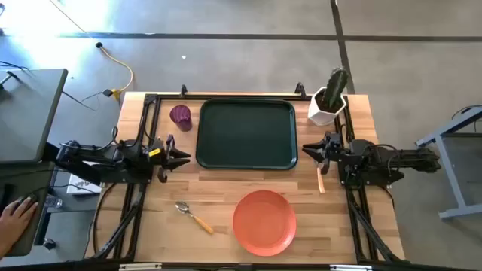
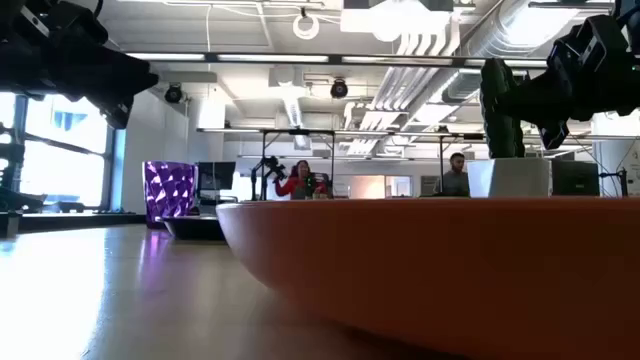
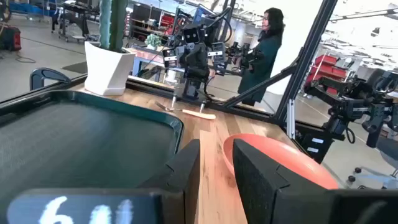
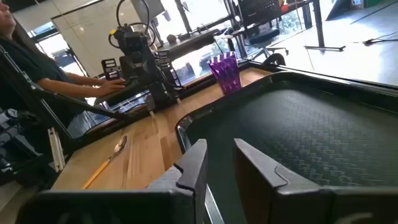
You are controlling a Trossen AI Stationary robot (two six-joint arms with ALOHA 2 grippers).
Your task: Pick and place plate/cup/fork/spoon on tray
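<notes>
The dark green tray [image 1: 245,134] lies at the table's far middle. The purple cup [image 1: 181,115] stands upright on the table just left of the tray. The orange-red plate [image 1: 263,222] lies flat near the front edge. The spoon [image 1: 193,217] lies on the table left of the plate. The fork [image 1: 321,181] lies on the table by the tray's right near corner. My left gripper [image 1: 181,156] hovers open at the tray's left edge, and my right gripper [image 1: 309,149] hovers open at its right edge. Both are empty and face each other across the tray.
A white pot with a green cactus [image 1: 329,102] stands at the far right corner, behind my right gripper. Black frame rails [image 1: 143,128] run along the table's left and right sides. A person's hand [image 1: 15,218] rests at a desk beyond the left edge.
</notes>
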